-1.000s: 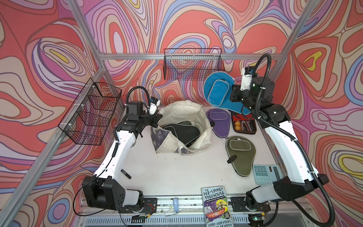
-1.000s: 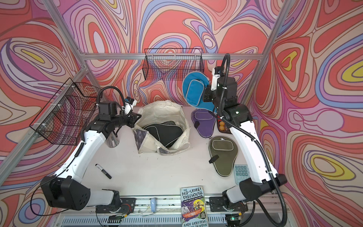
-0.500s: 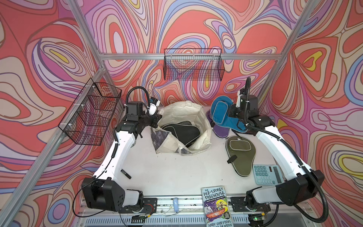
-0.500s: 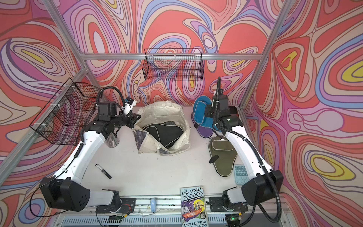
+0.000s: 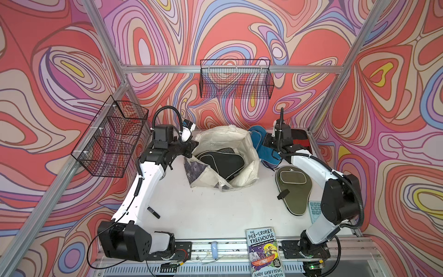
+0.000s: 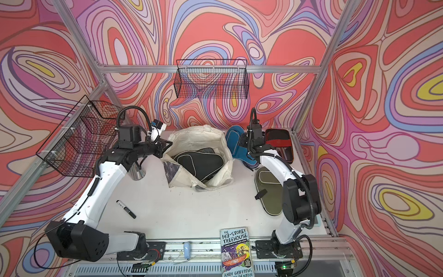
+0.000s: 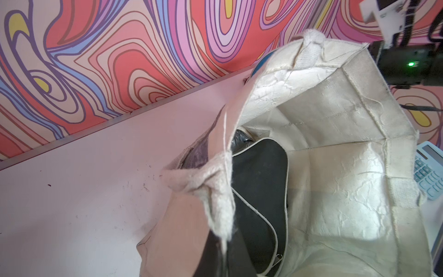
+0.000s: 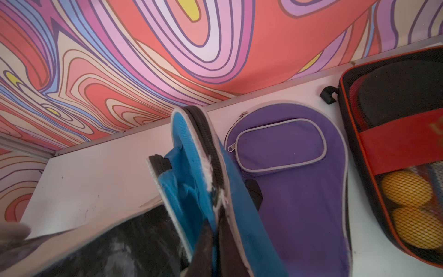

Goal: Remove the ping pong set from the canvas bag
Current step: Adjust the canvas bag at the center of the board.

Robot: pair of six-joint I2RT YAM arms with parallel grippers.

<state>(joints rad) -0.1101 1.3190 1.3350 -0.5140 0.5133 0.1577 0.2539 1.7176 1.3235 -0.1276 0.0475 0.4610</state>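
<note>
- The white table (image 5: 215, 215) carries everything; two black wire baskets (image 5: 236, 79) hang on the walls behind and to the left.
- The canvas bag (image 5: 239, 141) stands open at the back centre of the table, its mouth facing up and its dark printed panel sagging to the front-left.
- The left gripper (image 5: 191, 146) is clenched on the bag's left rim, and the cloth bunches there in the left wrist view.
- A black paddle cover (image 5: 223, 160) with pale piping lies inside the bag.
- The olive paddle cover (image 5: 293, 189) lies flat on the table, right of the bag.
- The blue paddle cover (image 5: 260, 144) is tilted on edge just beside the bag's right wall, outside it, grasped by the right gripper (image 5: 267, 144).
- The purple paddle cover (image 8: 299, 191) lies flat, partly under the blue one; I cannot tell if they touch.
- A black-edged rectangular case (image 6: 278, 141) sits in the back right corner, with orange balls (image 8: 405, 189) behind its mesh.
- A paperback book (image 5: 262, 251) lies at the front edge.
- A pale blue calculator (image 5: 314, 212) lies near the olive cover's narrow end.
- A black marker (image 6: 125, 209) lies front-left.
</note>
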